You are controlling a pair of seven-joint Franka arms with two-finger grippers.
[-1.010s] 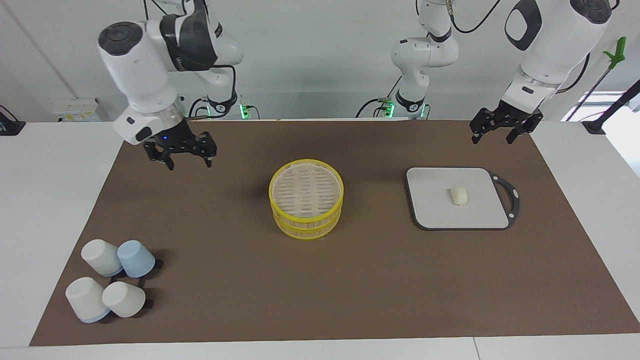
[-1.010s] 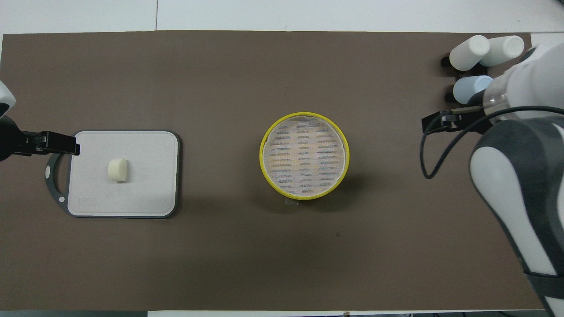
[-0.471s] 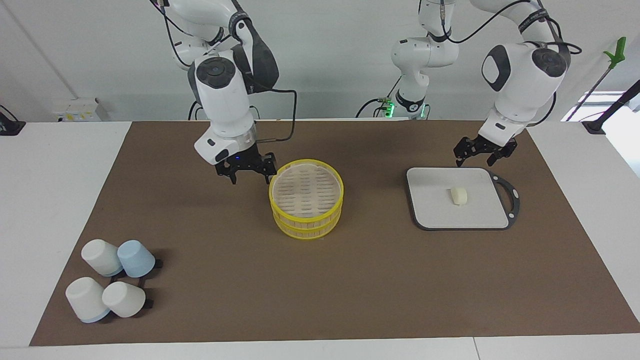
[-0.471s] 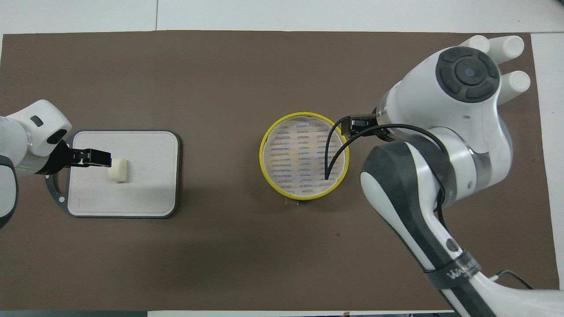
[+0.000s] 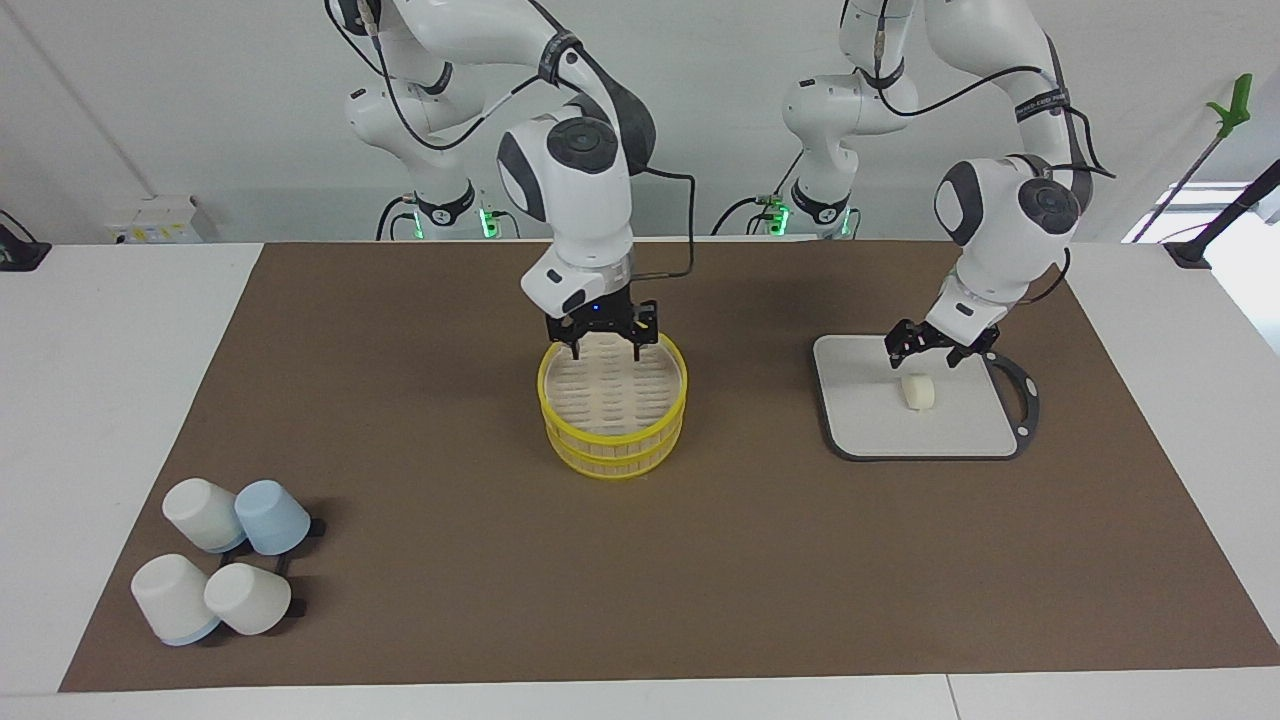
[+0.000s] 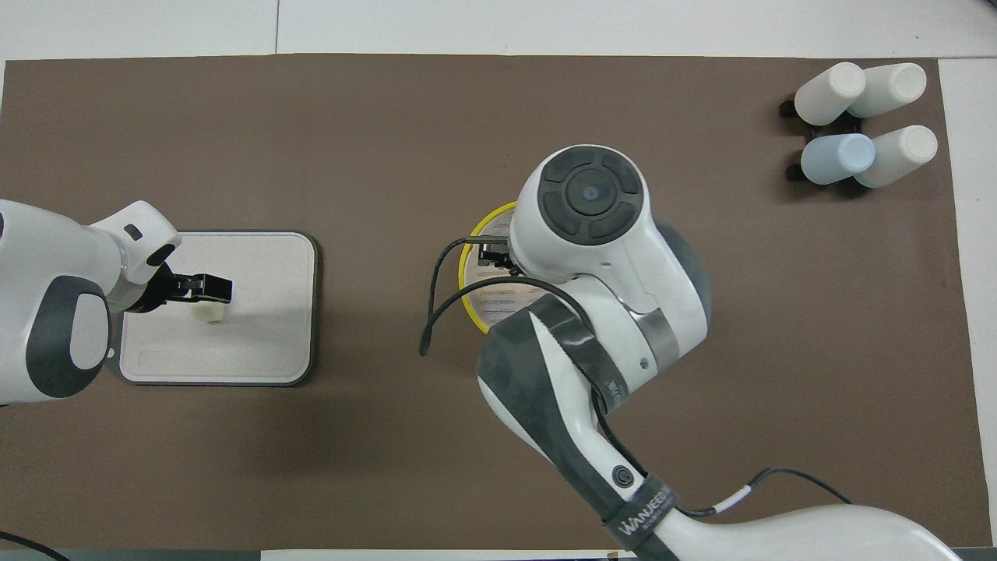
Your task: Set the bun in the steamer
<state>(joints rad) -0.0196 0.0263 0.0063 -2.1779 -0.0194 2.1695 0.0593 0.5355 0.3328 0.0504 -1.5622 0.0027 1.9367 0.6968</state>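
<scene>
Off-white dough bun [image 5: 918,391] on grey rectangular board [image 5: 860,420], spread left gripper [image 5: 936,352] above | spread right gripper [image 5: 606,347] over lidded yellow-rimmed slatted steamer [image 5: 612,440] | 4 upturned cups [image 5: 225,570] close together

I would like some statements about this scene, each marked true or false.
1. The bun lies on the grey board. True.
2. The left gripper holds the bun in the air. False: it is open just above the bun, which rests on the board.
3. The right gripper is over the steamer. True.
4. The steamer's lid lies beside it on the mat. False: the lid tier sits on top.
5. Four cups stand near the right arm's end. True.
</scene>
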